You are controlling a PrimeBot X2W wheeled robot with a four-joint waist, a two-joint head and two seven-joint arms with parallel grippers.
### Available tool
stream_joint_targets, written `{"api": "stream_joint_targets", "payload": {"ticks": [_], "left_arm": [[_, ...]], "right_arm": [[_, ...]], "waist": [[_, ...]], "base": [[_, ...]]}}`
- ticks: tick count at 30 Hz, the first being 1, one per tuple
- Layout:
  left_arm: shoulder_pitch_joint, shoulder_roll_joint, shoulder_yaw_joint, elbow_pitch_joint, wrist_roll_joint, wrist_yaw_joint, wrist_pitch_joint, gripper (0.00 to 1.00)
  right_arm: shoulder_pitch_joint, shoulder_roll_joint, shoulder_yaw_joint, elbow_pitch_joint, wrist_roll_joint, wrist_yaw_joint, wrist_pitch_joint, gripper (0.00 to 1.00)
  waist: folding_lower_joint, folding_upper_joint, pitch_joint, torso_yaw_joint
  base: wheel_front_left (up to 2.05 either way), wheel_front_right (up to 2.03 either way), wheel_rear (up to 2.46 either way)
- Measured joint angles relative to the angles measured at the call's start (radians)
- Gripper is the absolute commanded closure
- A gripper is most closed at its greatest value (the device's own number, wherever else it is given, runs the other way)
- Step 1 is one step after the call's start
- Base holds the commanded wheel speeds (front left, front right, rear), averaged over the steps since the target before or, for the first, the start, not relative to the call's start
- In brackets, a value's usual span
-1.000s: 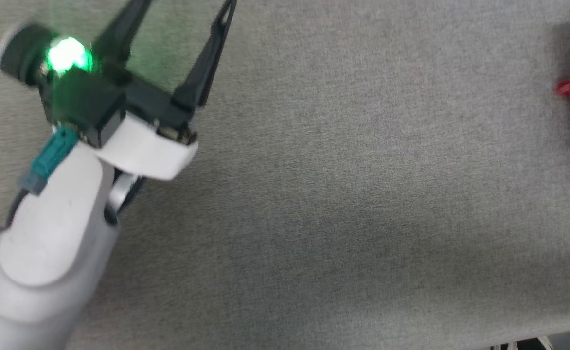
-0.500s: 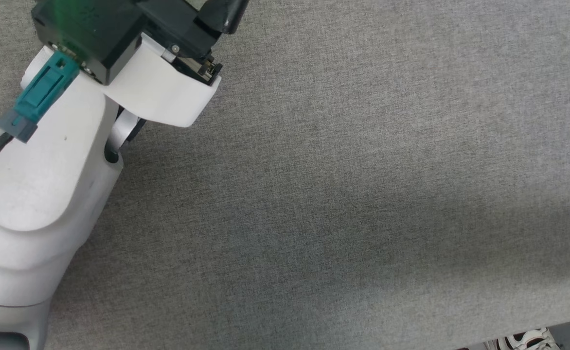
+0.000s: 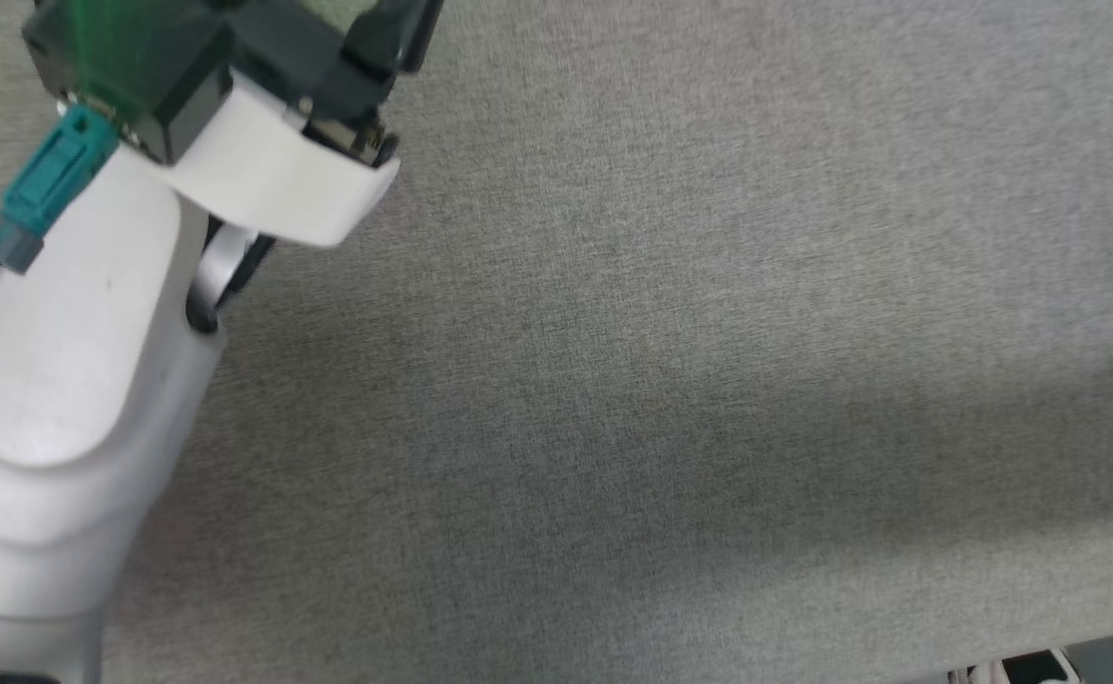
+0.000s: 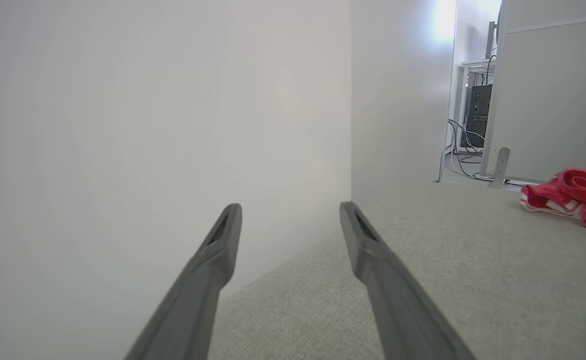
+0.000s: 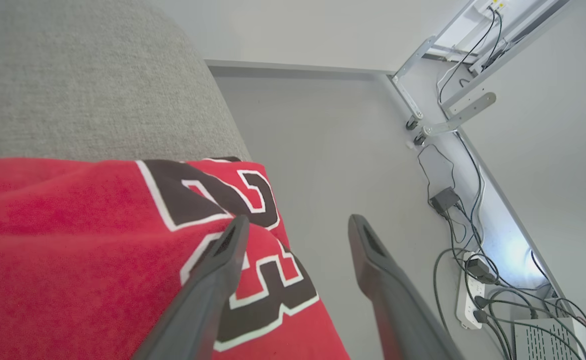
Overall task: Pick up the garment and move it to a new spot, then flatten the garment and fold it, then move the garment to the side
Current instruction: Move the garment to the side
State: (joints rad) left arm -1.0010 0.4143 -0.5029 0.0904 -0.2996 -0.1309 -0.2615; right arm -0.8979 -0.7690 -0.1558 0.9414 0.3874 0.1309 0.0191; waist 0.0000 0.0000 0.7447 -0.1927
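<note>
The garment [image 5: 73, 240] is red with a black, white-outlined number 23; in the right wrist view it lies bunched at the edge of the grey fabric table [image 5: 73, 75]. My right gripper [image 5: 298, 222] hovers over that edge, open, with one finger above the number and the other above the floor, holding nothing. In the left wrist view the garment [image 4: 568, 195] is a red heap with white-and-red striped trim, far off to the right. My left gripper [image 4: 289, 210] is open and empty and points at a white wall. The left forearm [image 3: 63, 361] fills the head view's left side.
Grey table fabric [image 3: 661, 380] spreads across the head view, its front edge at the lower right. Past the table's edge is grey floor [image 5: 323, 150] with cables and a power strip [image 5: 473, 295]. A white wall [image 4: 148, 125] stands close ahead of the left gripper.
The head camera has shifted: the red edge of the garment has slid out past the right side, and the left gripper's fingers now run off the top. The left arm sits higher in the view.
</note>
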Motion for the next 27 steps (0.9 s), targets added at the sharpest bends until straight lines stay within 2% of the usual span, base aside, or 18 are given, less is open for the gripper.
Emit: {"api": "stream_joint_targets", "payload": {"ticks": [7, 19, 27], "left_arm": [[0.2, -0.055, 0.102, 0.018, -0.006, 0.0, 0.0, 0.0], [0.585, -0.17, 0.257, 0.071, -0.017, 0.0, 0.0, 0.0], [0.763, -0.23, 0.355, 0.111, -0.025, 0.0, 0.0, 0.0]], "right_arm": [[0.031, 0.017, 0.132, -0.044, 0.029, 0.0, -0.062, 0.0], [0.246, 0.13, 0.355, -0.264, 0.134, 0.0, -0.166, 0.0], [0.397, 0.209, 0.409, -0.303, 0.164, 0.0, -0.241, 0.0]], "waist": [[0.0, 0.0, -0.103, 0.021], [0.0, 0.0001, -0.336, 0.115], [0.0, 0.0001, -0.465, 0.207]], "base": [[0.0, 0.0, 0.0], [0.0, 0.0, 0.0], [0.0, 0.0, 0.0]]}}
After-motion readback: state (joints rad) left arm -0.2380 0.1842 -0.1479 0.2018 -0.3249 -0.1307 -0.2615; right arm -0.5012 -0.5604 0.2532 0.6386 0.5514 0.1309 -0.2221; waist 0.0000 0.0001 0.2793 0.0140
